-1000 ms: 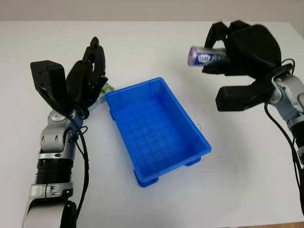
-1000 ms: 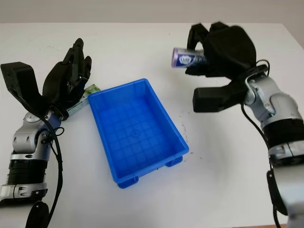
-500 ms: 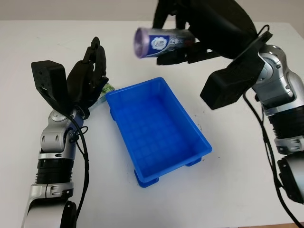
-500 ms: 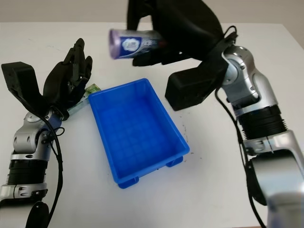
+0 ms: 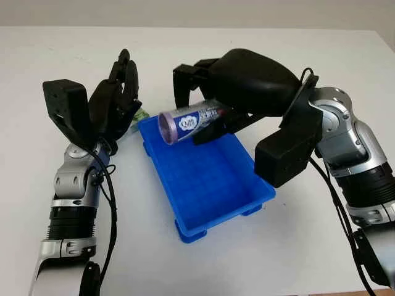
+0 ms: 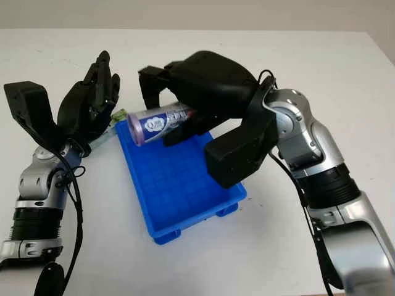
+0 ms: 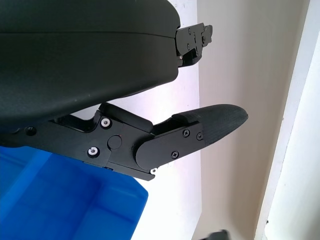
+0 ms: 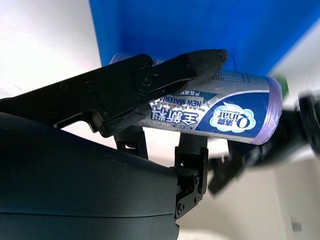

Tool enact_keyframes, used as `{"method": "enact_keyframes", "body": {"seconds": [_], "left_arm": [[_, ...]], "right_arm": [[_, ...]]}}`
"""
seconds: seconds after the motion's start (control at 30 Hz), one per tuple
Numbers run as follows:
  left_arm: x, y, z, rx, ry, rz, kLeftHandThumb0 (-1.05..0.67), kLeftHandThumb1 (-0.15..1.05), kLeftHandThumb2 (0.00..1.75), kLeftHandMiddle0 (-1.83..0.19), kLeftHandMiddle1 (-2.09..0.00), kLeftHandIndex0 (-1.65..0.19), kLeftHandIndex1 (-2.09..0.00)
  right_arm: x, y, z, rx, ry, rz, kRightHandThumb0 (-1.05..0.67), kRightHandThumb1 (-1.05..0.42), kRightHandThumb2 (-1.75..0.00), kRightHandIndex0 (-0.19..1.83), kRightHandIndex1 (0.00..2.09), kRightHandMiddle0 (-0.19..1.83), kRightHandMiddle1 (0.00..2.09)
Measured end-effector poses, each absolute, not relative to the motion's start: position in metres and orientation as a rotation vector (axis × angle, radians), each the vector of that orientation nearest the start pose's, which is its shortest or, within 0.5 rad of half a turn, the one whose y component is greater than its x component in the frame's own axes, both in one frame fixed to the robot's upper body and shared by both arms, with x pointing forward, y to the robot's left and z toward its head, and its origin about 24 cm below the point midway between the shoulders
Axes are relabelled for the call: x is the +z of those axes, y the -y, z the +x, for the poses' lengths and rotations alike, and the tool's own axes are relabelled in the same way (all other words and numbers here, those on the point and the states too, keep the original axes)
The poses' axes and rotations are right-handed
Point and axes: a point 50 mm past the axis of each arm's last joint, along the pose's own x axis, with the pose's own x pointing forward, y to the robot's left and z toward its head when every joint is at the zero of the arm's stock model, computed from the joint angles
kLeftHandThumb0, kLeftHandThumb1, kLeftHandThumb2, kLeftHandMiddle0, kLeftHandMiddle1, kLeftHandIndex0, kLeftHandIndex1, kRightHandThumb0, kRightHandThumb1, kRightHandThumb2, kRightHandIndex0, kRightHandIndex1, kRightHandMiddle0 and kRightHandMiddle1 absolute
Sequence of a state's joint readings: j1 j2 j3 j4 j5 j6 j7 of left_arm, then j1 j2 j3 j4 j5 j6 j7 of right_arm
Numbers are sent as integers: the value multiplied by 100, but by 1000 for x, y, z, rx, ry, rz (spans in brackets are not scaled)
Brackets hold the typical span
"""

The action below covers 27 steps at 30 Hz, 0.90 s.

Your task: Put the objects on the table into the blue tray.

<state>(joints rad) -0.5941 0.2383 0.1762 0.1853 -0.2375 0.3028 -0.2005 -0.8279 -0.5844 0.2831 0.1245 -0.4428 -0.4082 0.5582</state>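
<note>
A purple roll with a white and blue label [image 5: 185,123] is held sideways in my right hand [image 5: 194,105], which is shut on it. The roll hangs just above the far left end of the blue tray [image 5: 210,179], also seen as the roll [image 8: 220,112] in the right wrist view. My left hand [image 5: 117,92] is open and raised beside the tray's far left corner. A small green object [image 5: 141,114] lies on the table between that hand and the tray, mostly hidden by the hand.
The white table [image 5: 308,259] extends around the tray. My right hand [image 5: 345,154] crosses above the tray's right side. The tray's corner [image 7: 65,200] lies close under my left hand.
My right hand has carried the roll from the table's far right, leftward, to just above the tray's far end. The left hand has barely moved.
</note>
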Motion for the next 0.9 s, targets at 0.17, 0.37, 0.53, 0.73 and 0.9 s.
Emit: {"method": "enact_keyframes", "body": {"seconds": [0.17, 0.37, 0.53, 0.73, 0.9], "left_arm": [[160, -185, 351, -171, 132, -56, -66, 105, 73, 19, 0, 19, 0], [160, -185, 351, -173, 132, -57, -67, 105, 73, 19, 0, 19, 0], [160, -184, 351, -173, 132, -62, -67, 105, 73, 19, 0, 19, 0], [159, -181, 351, -174, 130, -71, -68, 105, 73, 19, 0, 19, 0], [158, -181, 351, -169, 131, -73, -67, 105, 73, 19, 0, 19, 0]], "right_arm": [[235, 114, 322, 803, 652, -1430, -69, -105, -13, -10, 176, -14, 179], [235, 115, 320, 852, 631, -1433, -69, -105, -14, -8, 14, -17, 25], [239, 116, 318, 860, 664, -1385, -67, -105, -14, -18, 1, -19, 2], [254, 121, 317, 736, 768, -1250, -66, -105, -28, -19, 0, -19, 0], [269, 135, 322, 548, 848, -1083, -77, -105, -42, -19, 0, -19, 0]]}}
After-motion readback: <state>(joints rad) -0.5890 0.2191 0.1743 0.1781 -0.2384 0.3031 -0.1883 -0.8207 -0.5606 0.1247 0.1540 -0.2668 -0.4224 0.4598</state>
